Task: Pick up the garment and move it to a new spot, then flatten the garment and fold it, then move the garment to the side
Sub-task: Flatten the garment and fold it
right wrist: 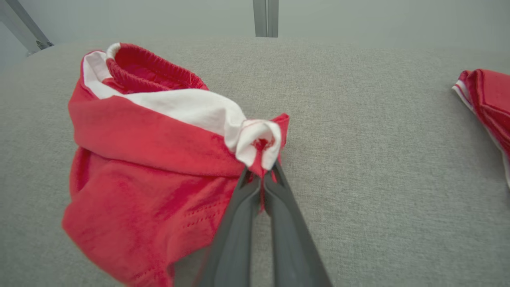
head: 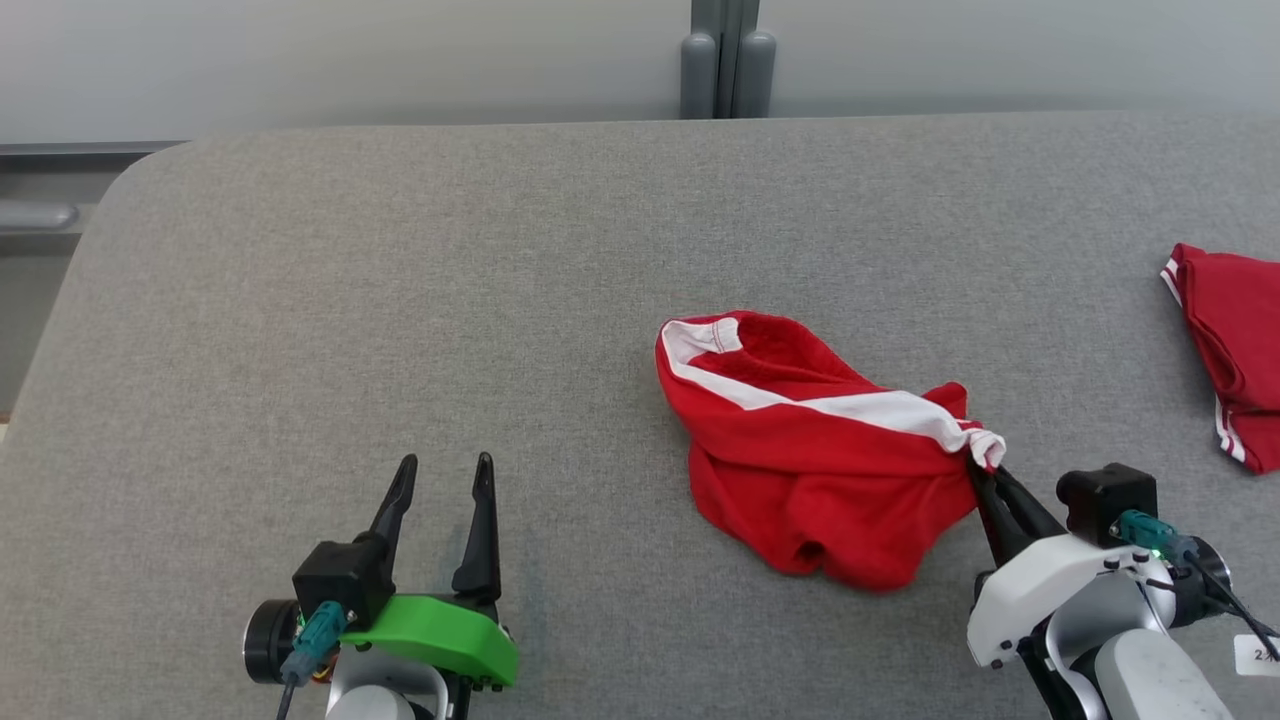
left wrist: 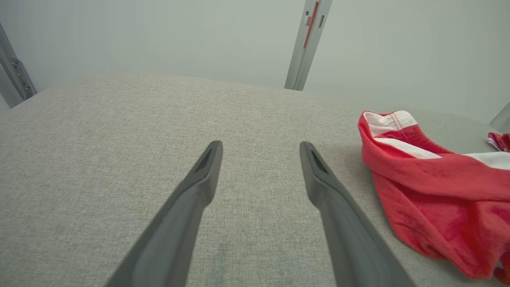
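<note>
A red garment (head: pixel 820 450) with a white stripe lies crumpled right of the middle of the grey table (head: pixel 400 300); it also shows in the left wrist view (left wrist: pixel 434 191) and the right wrist view (right wrist: pixel 151 167). My right gripper (head: pixel 985 470) is shut on the garment's right corner, where the white hem bunches around the fingertips (right wrist: pixel 261 175). The pinched corner is raised a little off the table. My left gripper (head: pixel 445 465) stands open near the front left, well clear of the cloth, its two fingers apart over bare fabric (left wrist: pixel 261 147).
A second red piece of clothing (head: pixel 1230 350) with white trim lies at the table's right edge, also in the right wrist view (right wrist: pixel 486 103). A grey post (head: pixel 725 60) stands behind the far edge. The table's rounded far left corner (head: pixel 150 170) drops off.
</note>
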Motion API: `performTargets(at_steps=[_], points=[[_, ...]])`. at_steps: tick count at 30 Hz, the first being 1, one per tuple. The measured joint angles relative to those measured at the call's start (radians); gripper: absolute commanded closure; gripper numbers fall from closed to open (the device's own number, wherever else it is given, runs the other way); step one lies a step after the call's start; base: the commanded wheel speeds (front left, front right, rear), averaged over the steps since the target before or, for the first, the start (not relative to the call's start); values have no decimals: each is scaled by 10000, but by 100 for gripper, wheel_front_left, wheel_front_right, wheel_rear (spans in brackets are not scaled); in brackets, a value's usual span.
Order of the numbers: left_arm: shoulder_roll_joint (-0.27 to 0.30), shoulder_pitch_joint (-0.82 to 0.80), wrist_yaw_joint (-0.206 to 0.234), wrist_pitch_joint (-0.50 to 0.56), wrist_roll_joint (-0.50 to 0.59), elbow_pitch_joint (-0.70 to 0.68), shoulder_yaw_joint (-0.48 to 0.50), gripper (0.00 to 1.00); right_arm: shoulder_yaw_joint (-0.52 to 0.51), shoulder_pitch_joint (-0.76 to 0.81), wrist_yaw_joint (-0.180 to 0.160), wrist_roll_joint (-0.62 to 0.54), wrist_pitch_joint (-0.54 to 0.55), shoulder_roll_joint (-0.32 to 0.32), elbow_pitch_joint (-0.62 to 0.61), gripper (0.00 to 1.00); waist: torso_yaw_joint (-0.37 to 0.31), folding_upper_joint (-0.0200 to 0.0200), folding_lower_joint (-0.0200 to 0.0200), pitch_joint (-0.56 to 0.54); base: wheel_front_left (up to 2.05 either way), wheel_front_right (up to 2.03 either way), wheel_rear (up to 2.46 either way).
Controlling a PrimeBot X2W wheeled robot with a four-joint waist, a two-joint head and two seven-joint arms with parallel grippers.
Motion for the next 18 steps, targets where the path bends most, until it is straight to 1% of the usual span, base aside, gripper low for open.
performTargets(at_steps=[1, 8, 14, 18], points=[[0, -9, -2, 0, 0, 13, 0, 0, -84, 29, 2, -69, -119, 98, 100, 0, 17, 0, 0, 4, 0, 0, 0], [0, -17, 0, 0, -19, 25, 71, 0, -823, 396, 0, -468, -619, 556, 481, 0, 84, 0, 0, -64, 0, 0, 0], [0, -20, -19, 0, -40, -21, 44, 0, -1152, 421, 0, -627, -851, 729, -278, 0, 61, 0, 0, -254, 0, 0, 0], [0, -457, -288, 0, 217, 153, -385, 0, -1141, 438, 0, -646, -740, 802, -943, 0, 24, 0, 0, -354, 0, 0, 0]])
